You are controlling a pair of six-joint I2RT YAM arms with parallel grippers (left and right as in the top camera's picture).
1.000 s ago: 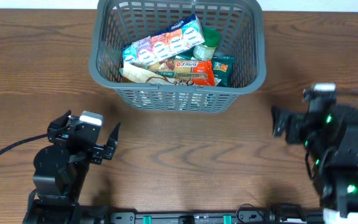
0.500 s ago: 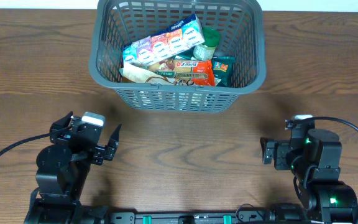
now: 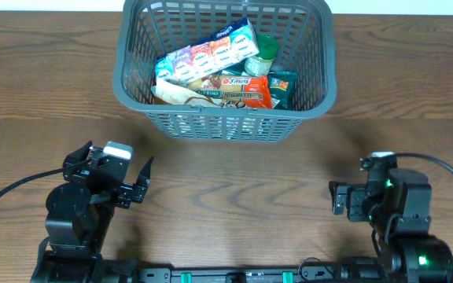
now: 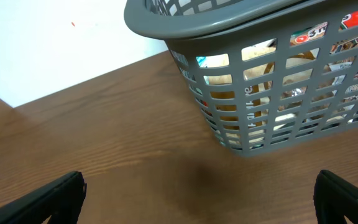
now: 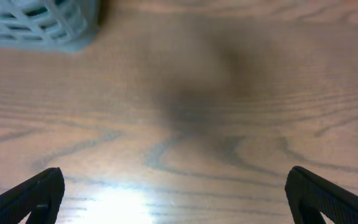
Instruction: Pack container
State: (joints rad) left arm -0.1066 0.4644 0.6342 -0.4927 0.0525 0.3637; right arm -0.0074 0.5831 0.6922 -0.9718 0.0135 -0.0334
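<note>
While both of my arms sit at the near edge of the wooden table (image 3: 234,181), the container (image 3: 225,126) stands upright at the far middle of it, well apart from either claw.

Left claw (image 3: 141,181): jaws spread wide, nothing between them. In its wrist view, the two fingertips (image 4: 61,193) show only at the bottom corners, with bare wood between and a corner of the container (image 4: 278,93) ahead to the right.

Right claw (image 3: 338,198): jaws likewise wide and empty. Its wrist view is blurred; the fingertips (image 5: 36,193) sit at the bottom corners over wood grain, and a corner of the container (image 5: 42,25) shows at upper left.

Contents noted from overhead: a multipack of small cartons (image 3: 207,55) lying diagonally on top, a green-lidded jar (image 3: 266,49) beside it, an orange spaghetti packet (image 3: 242,86) and a green packet (image 3: 283,86) towards the near wall. Further items beneath cannot be identified.
</note>
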